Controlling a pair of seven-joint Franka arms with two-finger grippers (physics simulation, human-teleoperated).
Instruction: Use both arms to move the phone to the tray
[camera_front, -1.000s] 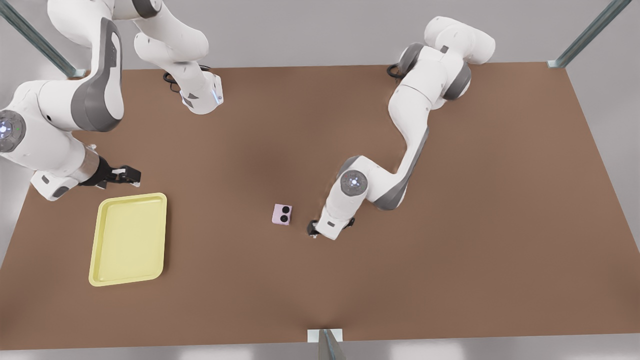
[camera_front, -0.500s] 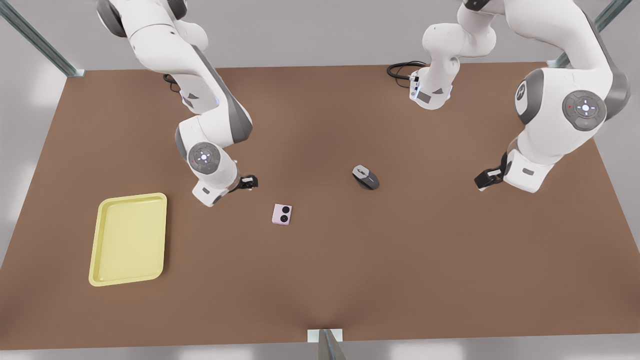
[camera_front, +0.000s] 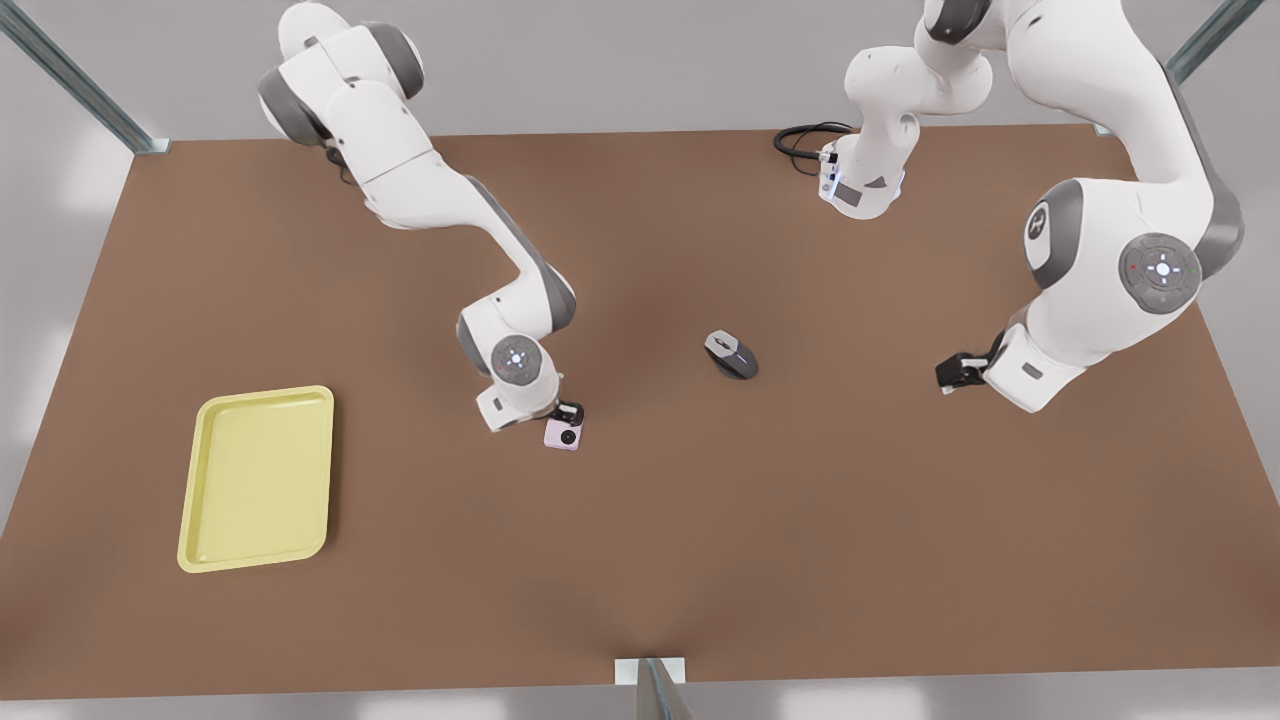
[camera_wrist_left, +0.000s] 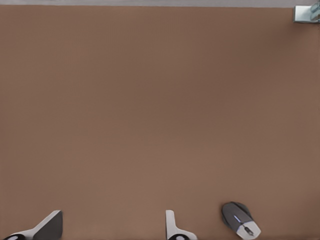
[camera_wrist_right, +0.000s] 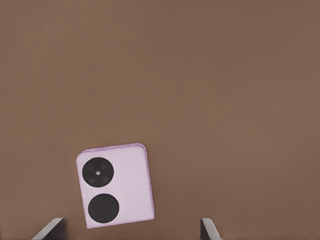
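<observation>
Right wrist view, phone (camera_wrist_right: 116, 185) between open right tool (camera_wrist_right: 131, 231) fingers

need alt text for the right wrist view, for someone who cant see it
A pale pink phone with two black camera circles lies flat on the brown table, slightly tilted, between the open right gripper fingertips.

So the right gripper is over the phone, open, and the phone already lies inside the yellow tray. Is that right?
Not quite. The right gripper is over the phone with fingers apart, but the phone lies on the bare brown table, well apart from the tray, as the front view shows. The left gripper waits, open, beyond the computer mouse.
</observation>
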